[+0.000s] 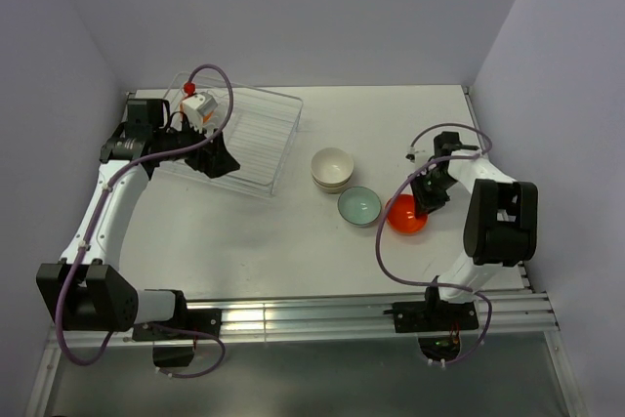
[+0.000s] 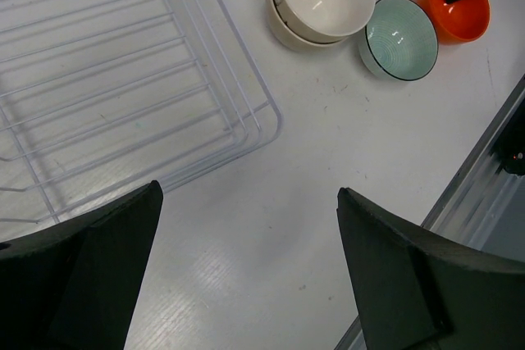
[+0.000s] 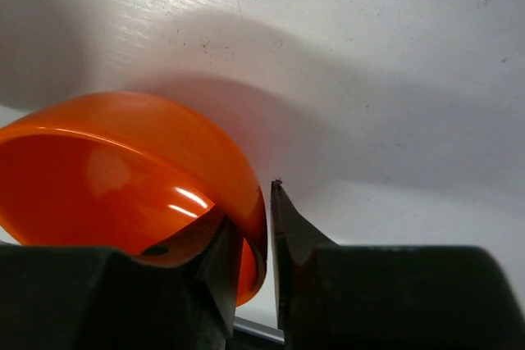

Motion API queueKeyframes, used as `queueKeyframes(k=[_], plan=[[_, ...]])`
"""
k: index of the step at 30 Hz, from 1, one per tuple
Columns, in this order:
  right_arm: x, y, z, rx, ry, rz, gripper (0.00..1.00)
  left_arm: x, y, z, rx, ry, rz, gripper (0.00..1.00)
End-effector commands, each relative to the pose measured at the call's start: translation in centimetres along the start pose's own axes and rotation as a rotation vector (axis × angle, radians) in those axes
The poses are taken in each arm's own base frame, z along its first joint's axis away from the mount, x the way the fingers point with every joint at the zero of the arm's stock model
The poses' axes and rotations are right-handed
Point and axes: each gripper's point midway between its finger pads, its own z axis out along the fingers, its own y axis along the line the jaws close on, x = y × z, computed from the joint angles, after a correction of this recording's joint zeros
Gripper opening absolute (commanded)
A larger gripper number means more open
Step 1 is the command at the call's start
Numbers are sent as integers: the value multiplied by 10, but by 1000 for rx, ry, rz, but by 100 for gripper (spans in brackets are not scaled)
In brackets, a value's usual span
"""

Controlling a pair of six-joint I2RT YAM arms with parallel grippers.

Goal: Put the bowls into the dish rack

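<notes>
- The right gripper (image 3: pixel 258 202) pinches the orange bowl (image 3: pixel 123 178) by its rim, just right of the teal bowl (image 1: pixel 359 206).
- The left gripper (image 2: pixel 248 193) hangs spread and empty at the dish rack (image 1: pixel 259 129).
- No bowl is racked yet; all four remain, the cream bowls (image 1: pixel 332 168) stacked.

2 cream bowls (image 1: pixel 332 167) stacked, teal bowl (image 1: pixel 359 206) beside, orange bowl (image 1: pixel 404 217) next, clear dish rack (image 1: pixel 264 139) apart
</notes>
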Motion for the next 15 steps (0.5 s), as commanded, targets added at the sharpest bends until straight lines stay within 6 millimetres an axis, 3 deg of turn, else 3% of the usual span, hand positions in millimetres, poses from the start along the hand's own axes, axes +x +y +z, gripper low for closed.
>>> queueKeyframes(k=[1, 5, 9, 15], plan=[[-13, -9, -2, 41, -56, -6, 24, -9, -4, 0, 20, -28, 24, 95], [-15, -11, -16, 67, -87, -28, 0, -15, -4, -3, 8, -45, 26, 97], [-26, -9, -47, 74, -163, -48, 0, -31, -8, -8, 11, -77, 34, 98], [-88, 15, -130, 16, -493, -93, 0, -66, -8, -13, -10, -152, -10, 99]])
